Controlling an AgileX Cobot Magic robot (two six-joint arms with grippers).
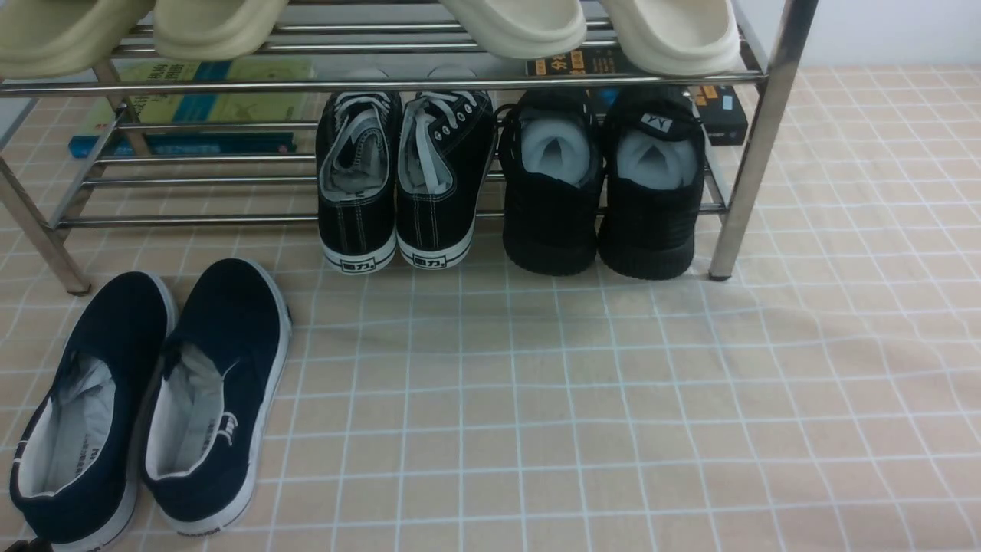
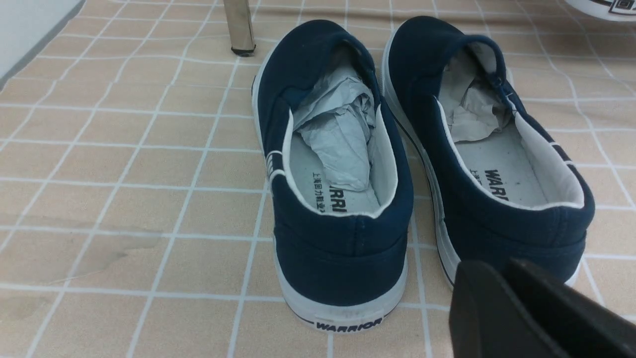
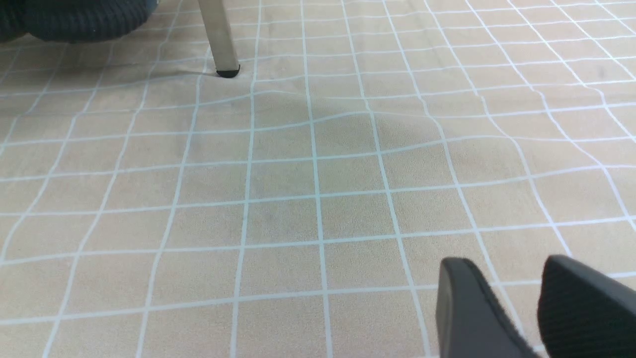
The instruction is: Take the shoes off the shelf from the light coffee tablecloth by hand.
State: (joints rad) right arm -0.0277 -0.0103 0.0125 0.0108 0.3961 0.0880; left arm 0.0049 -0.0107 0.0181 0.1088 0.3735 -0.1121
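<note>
The shoes [image 1: 602,184], an all-black knit pair with grey padded insides, stand heels outward on the lower tier of the chrome shelf [image 1: 755,153], at its right end. The light coffee tablecloth [image 1: 536,399] lies under everything. In the right wrist view one black knit heel [image 3: 74,20] shows beside a shelf leg [image 3: 218,35]. My right gripper [image 3: 507,271] hovers open over bare cloth, well short of that leg, with nothing between its fingers. My left gripper [image 2: 502,271] is shut and empty, just behind the heel of a navy slip-on. Neither arm shows clearly in the front view.
Navy slip-ons [image 1: 153,399] lie on the cloth at front left. Black canvas sneakers [image 1: 406,176] with white soles stand on the lower tier left of the knit pair. Cream slippers [image 1: 598,27] sit on the upper tier. Books [image 1: 191,107] lie behind the shelf.
</note>
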